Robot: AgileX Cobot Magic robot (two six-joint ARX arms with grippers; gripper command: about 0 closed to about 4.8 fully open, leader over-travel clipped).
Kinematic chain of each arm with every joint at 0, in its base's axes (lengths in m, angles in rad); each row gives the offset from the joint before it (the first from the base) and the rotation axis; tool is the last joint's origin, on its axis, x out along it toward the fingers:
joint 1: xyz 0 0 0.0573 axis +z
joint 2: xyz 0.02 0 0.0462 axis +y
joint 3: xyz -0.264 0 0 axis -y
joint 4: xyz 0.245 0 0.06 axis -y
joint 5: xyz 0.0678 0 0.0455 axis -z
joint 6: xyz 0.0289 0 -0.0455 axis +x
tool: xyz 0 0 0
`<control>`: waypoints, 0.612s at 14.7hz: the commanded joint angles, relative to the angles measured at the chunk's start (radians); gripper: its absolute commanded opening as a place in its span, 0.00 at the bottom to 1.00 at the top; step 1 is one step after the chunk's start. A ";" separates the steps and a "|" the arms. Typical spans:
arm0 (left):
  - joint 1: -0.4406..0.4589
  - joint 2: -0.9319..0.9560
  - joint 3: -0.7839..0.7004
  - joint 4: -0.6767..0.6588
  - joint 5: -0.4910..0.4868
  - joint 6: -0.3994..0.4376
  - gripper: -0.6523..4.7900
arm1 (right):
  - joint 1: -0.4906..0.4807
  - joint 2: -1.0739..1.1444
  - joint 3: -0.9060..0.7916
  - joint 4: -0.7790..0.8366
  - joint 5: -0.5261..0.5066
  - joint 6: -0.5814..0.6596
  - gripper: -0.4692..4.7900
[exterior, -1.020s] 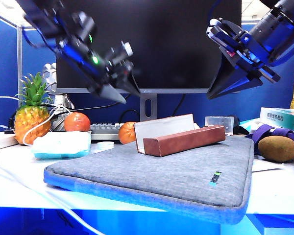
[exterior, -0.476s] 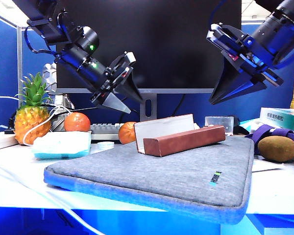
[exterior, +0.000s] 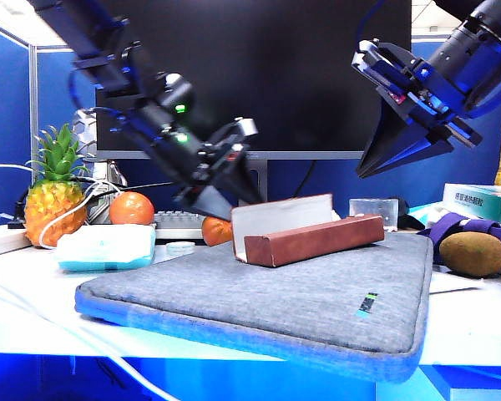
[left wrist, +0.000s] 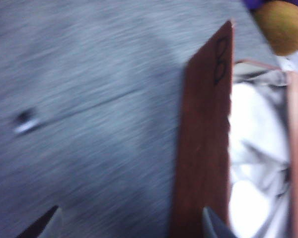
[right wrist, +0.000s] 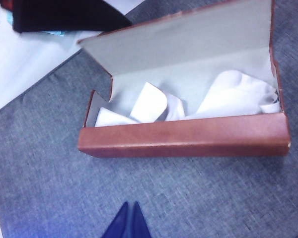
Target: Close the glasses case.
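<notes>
exterior / glasses case (exterior: 313, 238): sits open on the grey laptop sleeve (exterior: 317, 305), toward its far edge, flap lid standing up behind the brown body, pale lining facing the camera.
exterior / left gripper (exterior: 230, 199): low, just beside the case's left end, behind the flap; tips point down-right. Contact with the flap can't be judged.
exterior / right gripper (exterior: 376, 163): up high, right of centre, well above the case, tips together and pointing down-left.
exterior / clutter: pineapple (exterior: 55, 200) far left, orange (exterior: 131, 208) next to it, keyboard (exterior: 177, 223) and monitor (exterior: 250, 75) behind, kiwi (exterior: 472, 253) at right.
left wrist / case (left wrist: 203, 144): brown wall runs along the sleeve (left wrist: 89, 114), white cloth (left wrist: 256, 163) inside. Blurred.
left wrist / left gripper (left wrist: 129, 225): two finger tips well apart, jaws wide, nothing between but sleeve and case wall.
right wrist / case (right wrist: 188, 136): open, white cloth (right wrist: 154, 106) bunched inside, flap lining pale grey.
right wrist / right gripper (right wrist: 128, 223): tips pressed together, holding nothing, over bare sleeve (right wrist: 49, 193) on the near side of the case.
</notes>
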 commanded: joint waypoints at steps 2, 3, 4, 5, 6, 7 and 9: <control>-0.051 0.001 0.003 -0.012 0.019 0.021 0.80 | 0.000 -0.002 0.005 0.009 -0.005 -0.006 0.09; -0.064 0.001 0.003 -0.021 0.021 0.019 0.80 | 0.000 -0.002 0.005 0.012 -0.005 -0.006 0.09; -0.082 0.001 0.003 -0.032 0.023 0.020 0.80 | 0.000 -0.002 0.005 0.013 -0.005 -0.006 0.09; -0.098 0.000 0.004 -0.039 0.043 0.023 0.80 | 0.000 -0.002 0.005 0.014 -0.005 -0.006 0.09; -0.116 -0.001 0.004 -0.040 0.049 0.023 0.80 | 0.000 -0.002 0.005 0.015 -0.005 -0.006 0.09; -0.131 -0.001 0.014 -0.057 0.052 0.023 0.80 | 0.000 -0.002 0.005 0.015 -0.005 -0.006 0.09; -0.160 -0.001 0.052 -0.123 0.088 0.031 0.80 | 0.000 -0.002 0.005 0.016 -0.005 -0.006 0.09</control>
